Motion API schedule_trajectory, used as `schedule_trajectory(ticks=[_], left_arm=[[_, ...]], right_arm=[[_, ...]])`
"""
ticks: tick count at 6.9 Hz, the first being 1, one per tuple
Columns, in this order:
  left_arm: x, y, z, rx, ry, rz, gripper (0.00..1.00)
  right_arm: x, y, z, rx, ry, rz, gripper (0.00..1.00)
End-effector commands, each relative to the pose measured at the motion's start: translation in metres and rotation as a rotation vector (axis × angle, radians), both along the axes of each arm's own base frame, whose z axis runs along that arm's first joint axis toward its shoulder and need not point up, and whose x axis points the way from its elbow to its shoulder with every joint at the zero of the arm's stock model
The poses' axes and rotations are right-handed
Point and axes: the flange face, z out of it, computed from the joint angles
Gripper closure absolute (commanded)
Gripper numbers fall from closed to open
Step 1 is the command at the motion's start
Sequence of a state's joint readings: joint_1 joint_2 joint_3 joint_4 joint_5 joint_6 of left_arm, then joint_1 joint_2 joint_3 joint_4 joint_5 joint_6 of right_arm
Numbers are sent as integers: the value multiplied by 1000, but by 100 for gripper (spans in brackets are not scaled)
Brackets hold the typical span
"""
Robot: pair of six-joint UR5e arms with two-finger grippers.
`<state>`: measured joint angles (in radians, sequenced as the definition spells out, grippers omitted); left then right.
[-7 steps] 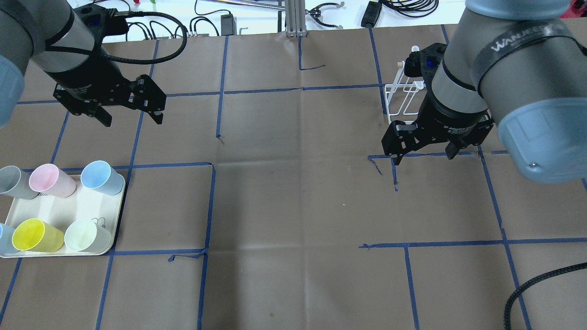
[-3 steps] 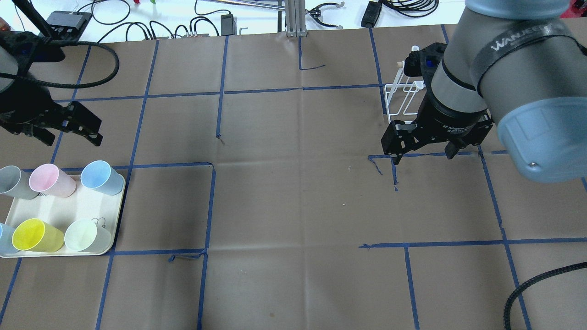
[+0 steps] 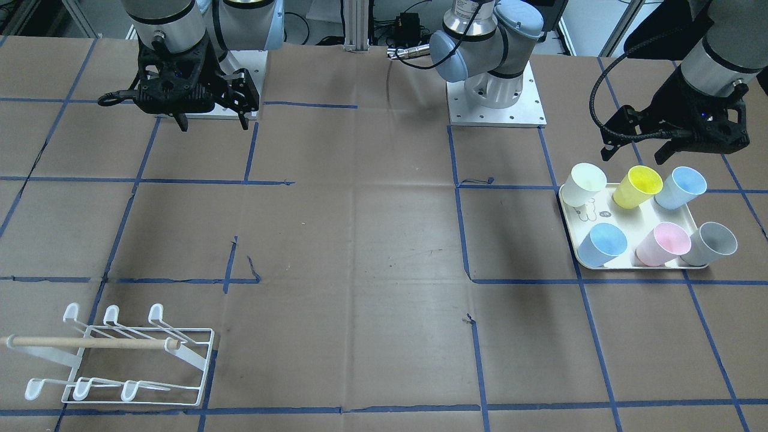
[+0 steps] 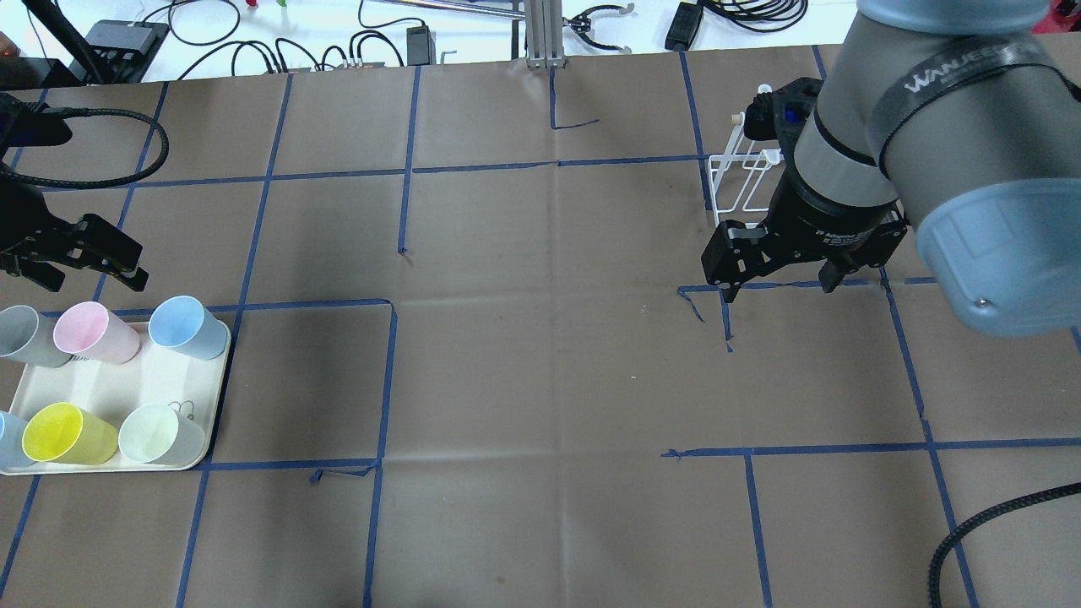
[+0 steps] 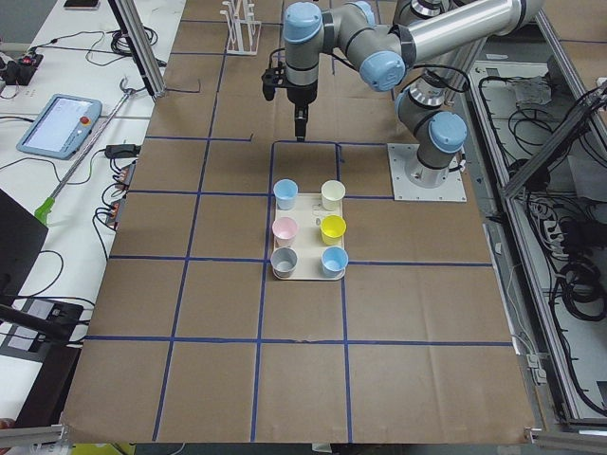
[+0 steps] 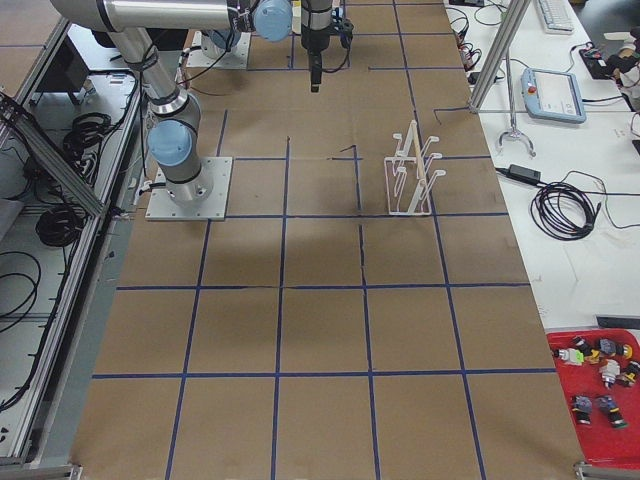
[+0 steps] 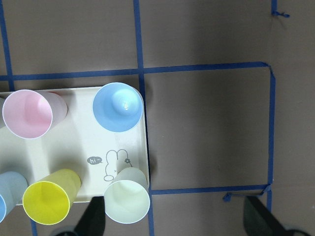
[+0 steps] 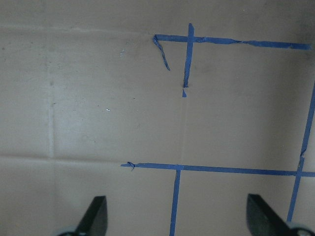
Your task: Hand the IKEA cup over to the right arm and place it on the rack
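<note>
Several pastel cups stand on a cream tray [image 4: 127, 384]: grey [image 4: 21, 335], pink [image 4: 89, 332], blue [image 4: 181, 325], yellow [image 4: 63, 432], pale green [image 4: 156, 432] and a light blue one at the frame edge. My left gripper [image 4: 91, 277] is open and empty, hovering just beyond the tray's far edge. Its wrist view looks down on the blue cup [image 7: 118, 107] and pale green cup [image 7: 127, 200]. My right gripper [image 4: 779, 291] is open and empty above bare paper. The white wire rack [image 4: 743, 181] stands behind it, partly hidden by the arm, and shows whole in the front view [image 3: 132, 354].
Brown paper with blue tape lines [image 4: 388, 371] covers the table. Both arm bases [image 3: 495, 102] sit at the robot side. Cables and a power brick [image 4: 418, 42] lie past the far edge. The rack's wooden dowel [image 3: 90, 343] sticks out sideways.
My left arm has swung left and toward the tray, its gripper still open. The right arm has not moved.
</note>
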<state>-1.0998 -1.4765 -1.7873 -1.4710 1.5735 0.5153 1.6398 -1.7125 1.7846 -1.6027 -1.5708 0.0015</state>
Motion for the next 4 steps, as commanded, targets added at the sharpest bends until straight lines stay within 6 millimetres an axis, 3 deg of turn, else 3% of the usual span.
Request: schedule_trajectory(ticks=[1,4], left_arm=[[10,-19,-42,-6,2,0,1],[15,-31,-134,-13,0,0,1]], right_arm=[[0,1,0,1,0,1,0],[0,0,-1,3,0,2,0]])
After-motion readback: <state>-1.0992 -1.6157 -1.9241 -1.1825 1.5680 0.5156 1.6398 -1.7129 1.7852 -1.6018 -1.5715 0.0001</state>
